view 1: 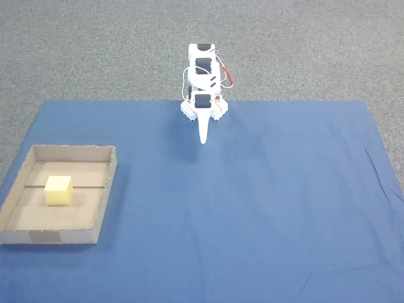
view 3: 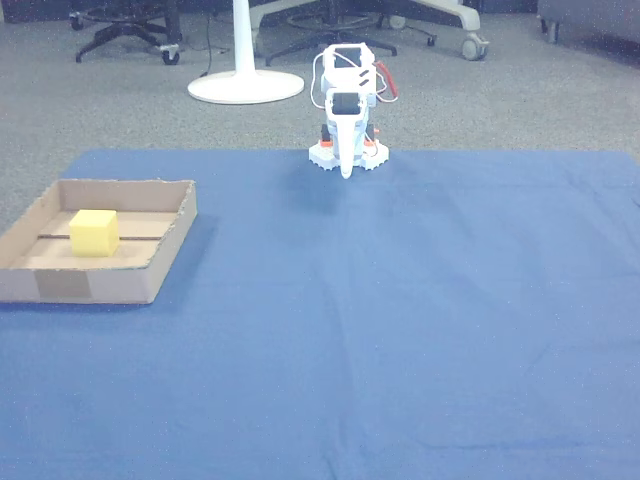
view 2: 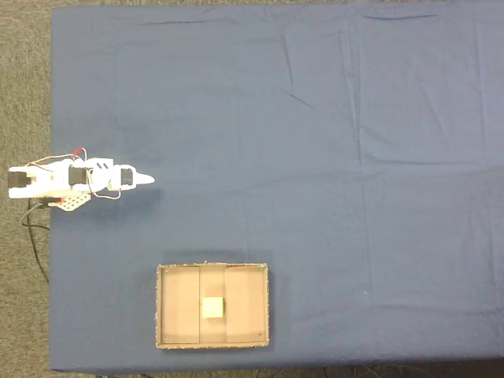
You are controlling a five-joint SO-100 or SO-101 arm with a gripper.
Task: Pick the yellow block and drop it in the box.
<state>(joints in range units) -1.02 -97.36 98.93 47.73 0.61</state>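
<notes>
Inside the box (view 1: 104,189), at your fixed view's left, sits the yellow block (view 1: 58,190), well apart from your gripper (view 1: 203,140), folded back, fingers pressed together, holding nothing.

Pale-yellow block (view 1: 58,190), plain matte faces, no markings. Brown cardboard box (view 1: 106,192) with a dark seam line across the floor and a duller grey-brown tape patch (view 3: 63,285) on the near wall. Uniform blue cloth (view 1: 252,208) over the counter, faintly creased, unpatterned. White arm (view 1: 203,82) with black motor blocks, red and white wiring, orange accents at the base. White jaws (view 1: 203,135). Speckled grey carpet (view 1: 95,50) beyond the counter's far edge. White pedestal base (view 3: 245,85) and black chair legs (view 3: 120,30) on the carpet.
</notes>
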